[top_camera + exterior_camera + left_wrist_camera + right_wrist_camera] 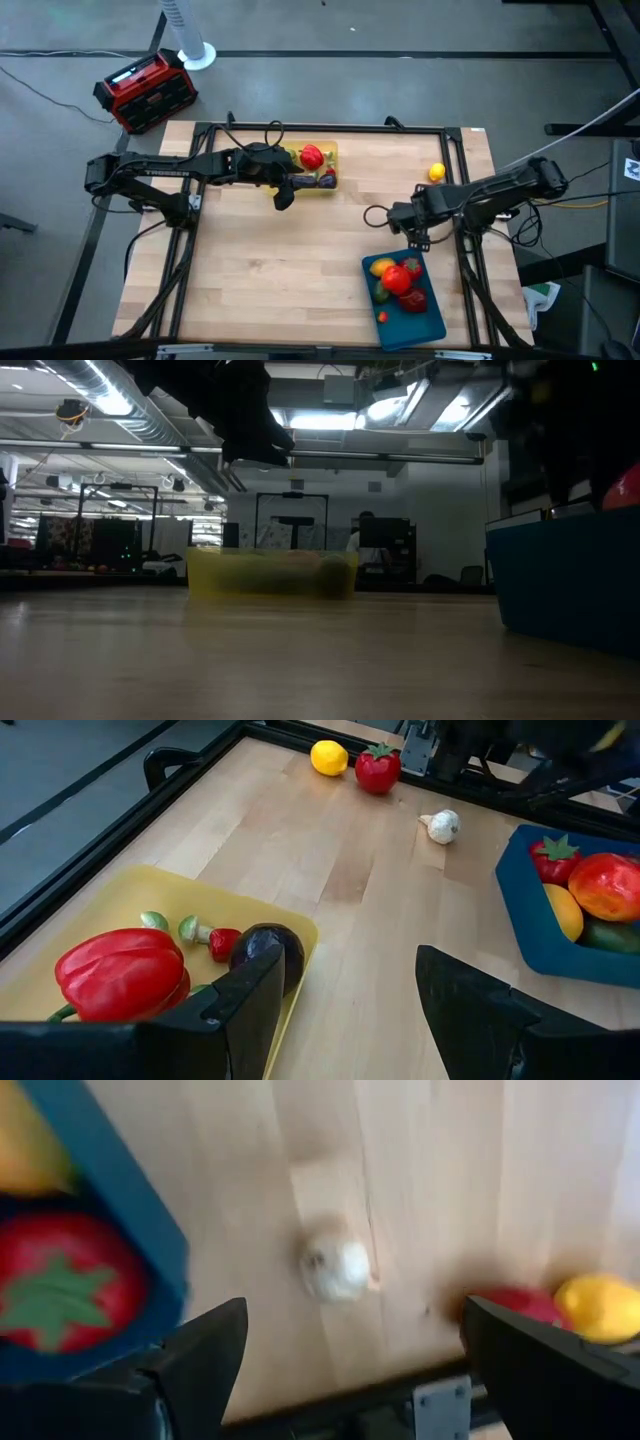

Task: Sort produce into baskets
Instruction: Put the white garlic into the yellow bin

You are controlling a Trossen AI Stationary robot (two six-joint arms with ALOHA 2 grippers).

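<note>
The yellow tray (330,150) at the table's far middle holds a red pepper (120,970), a purple eggplant (272,946) and some small pieces. My left gripper (345,1010) hangs open and empty above the tray's near left corner, as the high view (285,193) shows. The teal tray (425,315) near the right front holds red tomatoes (605,885) and several other pieces. My right gripper (355,1370) is open and empty above a white garlic (338,1268) that lies on the table just beyond the teal tray. A red tomato (377,768) and a yellow lemon (437,172) lie near the right edge.
A red-and-black box (145,92) stands on the floor beyond the table's far left corner. A black frame rail (330,127) runs around the table top. Bare wood (270,270) lies between the two trays and toward the near left.
</note>
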